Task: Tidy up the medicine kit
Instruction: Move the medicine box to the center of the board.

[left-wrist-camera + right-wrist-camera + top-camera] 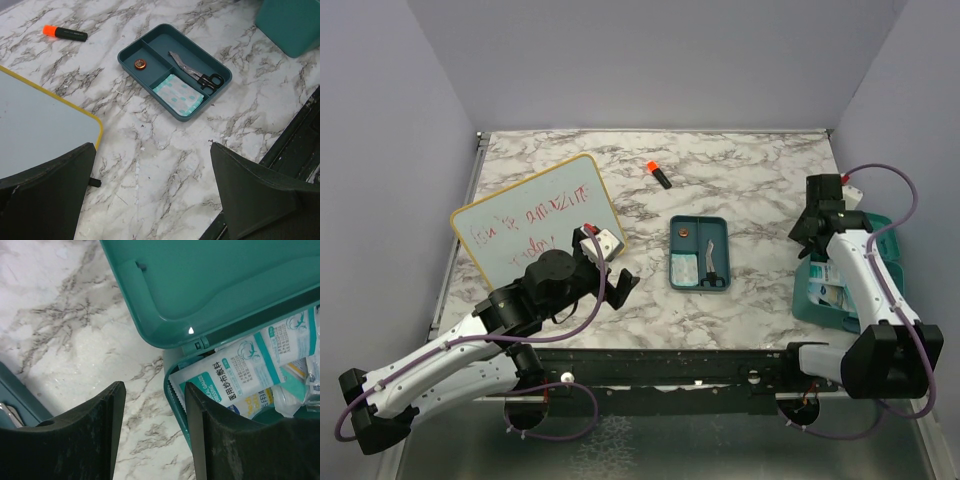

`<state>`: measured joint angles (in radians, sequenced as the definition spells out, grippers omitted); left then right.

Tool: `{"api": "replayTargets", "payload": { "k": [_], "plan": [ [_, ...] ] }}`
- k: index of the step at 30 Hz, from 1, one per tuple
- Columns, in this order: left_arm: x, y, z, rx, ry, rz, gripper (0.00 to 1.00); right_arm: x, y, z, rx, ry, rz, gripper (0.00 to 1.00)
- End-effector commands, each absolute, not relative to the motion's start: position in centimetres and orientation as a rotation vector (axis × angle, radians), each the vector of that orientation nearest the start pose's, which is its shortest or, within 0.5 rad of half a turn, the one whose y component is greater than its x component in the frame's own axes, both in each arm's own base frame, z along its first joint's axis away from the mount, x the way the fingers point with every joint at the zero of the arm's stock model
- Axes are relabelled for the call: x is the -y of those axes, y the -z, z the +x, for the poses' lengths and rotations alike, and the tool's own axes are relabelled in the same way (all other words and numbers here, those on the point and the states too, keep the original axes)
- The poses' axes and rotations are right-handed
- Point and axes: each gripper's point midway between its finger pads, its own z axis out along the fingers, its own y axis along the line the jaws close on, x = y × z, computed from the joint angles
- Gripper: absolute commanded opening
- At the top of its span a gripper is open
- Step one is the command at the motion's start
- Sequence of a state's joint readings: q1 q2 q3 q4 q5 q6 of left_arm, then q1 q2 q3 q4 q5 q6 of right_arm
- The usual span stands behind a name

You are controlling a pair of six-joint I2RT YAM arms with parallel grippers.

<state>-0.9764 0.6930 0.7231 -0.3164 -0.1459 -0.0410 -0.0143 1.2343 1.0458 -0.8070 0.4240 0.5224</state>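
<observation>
The medicine kit's teal case [823, 303] lies open at the right edge, with its lid [210, 285] raised. White gauze packets [240, 372] fill its base. My right gripper [154, 387] hangs open over the case's left wall. One finger is over the marble and the other over the packets, and nothing is held. The matching divided tray [699, 219] sits mid-table. It holds scissors [195, 75], a dotted packet [178, 94] and a small round item [140, 63]. My left gripper [152, 150] is wide open and empty, high over the marble to the left of the tray.
A yellow-framed whiteboard [535, 225] with red writing lies at the left, beside my left gripper. A black marker with an orange cap [658, 173] lies behind the tray. The table's front rail [670, 365] runs below the arms.
</observation>
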Motion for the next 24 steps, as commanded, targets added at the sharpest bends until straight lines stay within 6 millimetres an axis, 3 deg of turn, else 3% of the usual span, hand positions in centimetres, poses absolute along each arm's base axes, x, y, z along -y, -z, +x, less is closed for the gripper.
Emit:
{"api": "replayTargets", "payload": {
  "k": [1, 7, 20, 24],
  "plan": [
    [22.5, -23.3, 17.9, -1.742, 0.570, 0.772, 0.99, 5.6, -13.6, 28.1, -2.362, 0.312, 0.830, 0.56],
    [22.4, -23.4, 17.8, -1.739, 0.572, 0.774, 0.99, 4.2, -12.3, 28.4, -2.385, 0.205, 0.804, 0.56],
    [22.2, -23.2, 18.1, -1.745, 0.551, 0.761, 0.99, 1.2, -13.4, 33.3, -2.333, -0.058, 0.743, 0.41],
    [22.2, -23.2, 18.1, -1.745, 0.549, 0.762, 0.99, 1.3, -14.0, 35.2, -2.278, -0.073, 0.719, 0.38]
  ]
}}
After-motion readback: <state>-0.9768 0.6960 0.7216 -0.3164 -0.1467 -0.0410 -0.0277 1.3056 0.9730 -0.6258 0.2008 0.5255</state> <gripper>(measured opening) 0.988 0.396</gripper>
